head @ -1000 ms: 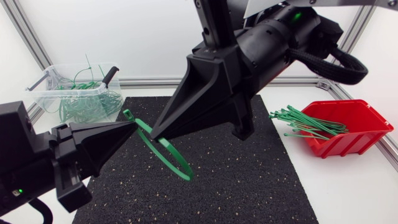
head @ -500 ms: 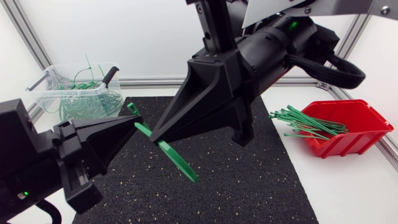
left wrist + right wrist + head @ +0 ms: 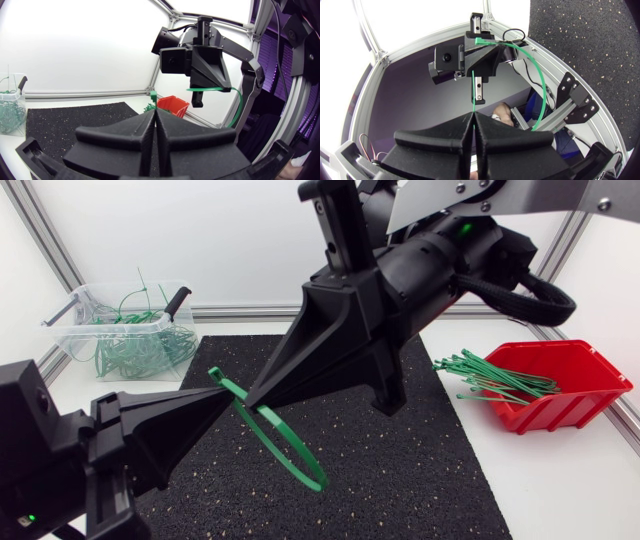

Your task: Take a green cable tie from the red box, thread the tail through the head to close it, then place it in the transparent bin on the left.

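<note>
The green cable tie (image 3: pixel 318 480) hangs in the air above the black mat (image 3: pixel 400 470), bowed into a loop between the two hands. The left hand (image 3: pixel 208 392) is clamped on it just behind the head, and the right hand (image 3: pixel 252 402) is pinched closed on the thin tail. It looks feather-light, springy and slick, likely to twist or snap back straight if released, so I judge the best holds are near each end, on the flat faces, leaving the head's slot and the tail's tip free.
</note>
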Robot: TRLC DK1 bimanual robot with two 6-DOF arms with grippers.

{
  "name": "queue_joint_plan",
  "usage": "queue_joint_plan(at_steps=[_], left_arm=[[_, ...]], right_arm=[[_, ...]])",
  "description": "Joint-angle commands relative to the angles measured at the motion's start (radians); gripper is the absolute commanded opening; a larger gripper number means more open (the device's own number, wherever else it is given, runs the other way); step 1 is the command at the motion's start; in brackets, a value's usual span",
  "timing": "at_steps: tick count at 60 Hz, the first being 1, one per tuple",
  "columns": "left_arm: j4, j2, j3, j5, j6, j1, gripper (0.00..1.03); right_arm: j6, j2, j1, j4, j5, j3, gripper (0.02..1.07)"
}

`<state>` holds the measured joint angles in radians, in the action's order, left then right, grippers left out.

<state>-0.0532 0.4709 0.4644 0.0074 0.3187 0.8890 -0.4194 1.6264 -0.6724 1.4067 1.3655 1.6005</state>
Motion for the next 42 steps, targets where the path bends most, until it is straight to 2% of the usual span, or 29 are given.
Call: queue_joint_plan(at_steps=[1, 14, 24, 42], left_arm=[[0.004, -0.011, -0.012, 0.017, 0.037, 0.005, 0.03], [0.009, -0.015, -0.013, 0.057, 0.074, -0.012, 0.03], [0.010, -0.015, -0.013, 0.120, 0.126, -0.074, 0.03], [0.007, -0.017, -0.027, 0.124, 0.152, -0.091, 0.03]], right_arm=[[-0.013, 0.029, -0.010, -0.003, 0.009, -0.002, 0.07], [-0.016, 0.049, -0.023, 0.002, 0.009, 0.006, 0.07], [-0.018, 0.052, -0.019, 0.008, 0.009, 0.010, 0.07], [-0.024, 0.067, -0.033, 0.014, 0.009, 0.022, 0.07]])
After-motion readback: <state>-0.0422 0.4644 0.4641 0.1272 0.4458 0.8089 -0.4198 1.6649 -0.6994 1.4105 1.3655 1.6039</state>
